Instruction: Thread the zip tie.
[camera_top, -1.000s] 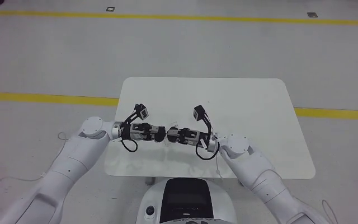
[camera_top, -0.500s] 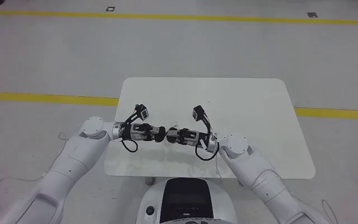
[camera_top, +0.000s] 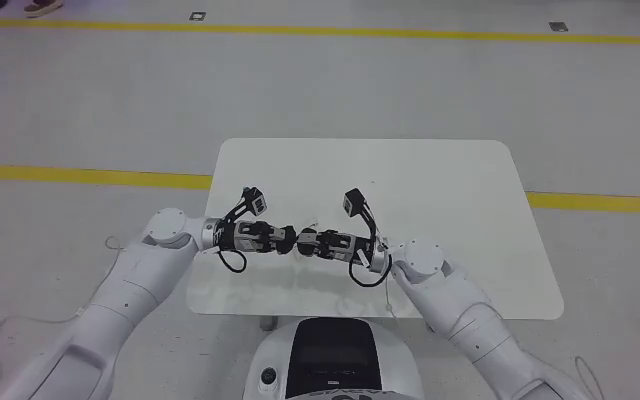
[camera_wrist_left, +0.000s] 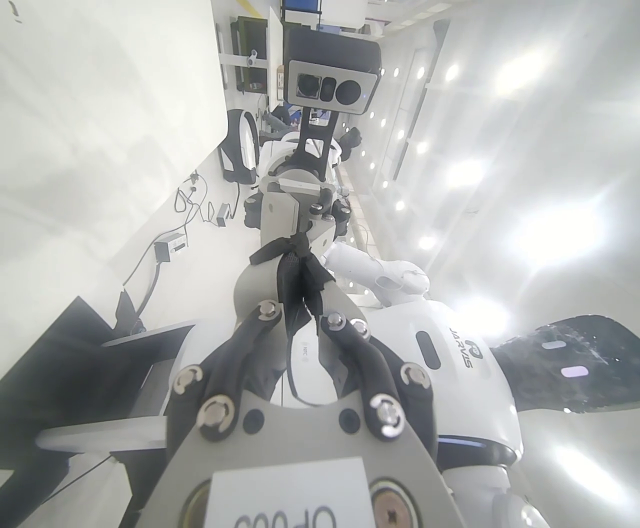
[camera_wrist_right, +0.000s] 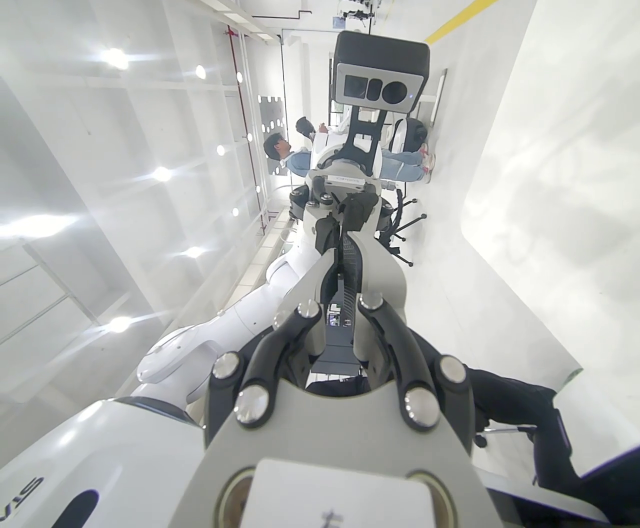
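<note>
Where the two arms meet above the near part of the white surface (camera_top: 430, 180), the top view shows the left end effector (camera_top: 289, 239) and the right end effector (camera_top: 305, 240) tip to tip. A pale sliver at the junction is probably the one zip tie (camera_top: 312, 225) (too small to say which tip has it). Two yellow lines (camera_top: 100, 176) cross the floor beyond.

In the left wrist view, the left end effector (camera_wrist_left: 299, 280) has its two black-padded fingers pressed together. The right end effector (camera_wrist_left: 300, 227) sits just past them, blocking whatever lies between.

In the right wrist view, the right end effector (camera_wrist_right: 344, 257) has its two fingers nearly touching, with a ribbed pad in the slit. The left end effector (camera_wrist_right: 352, 207) is close behind.
</note>
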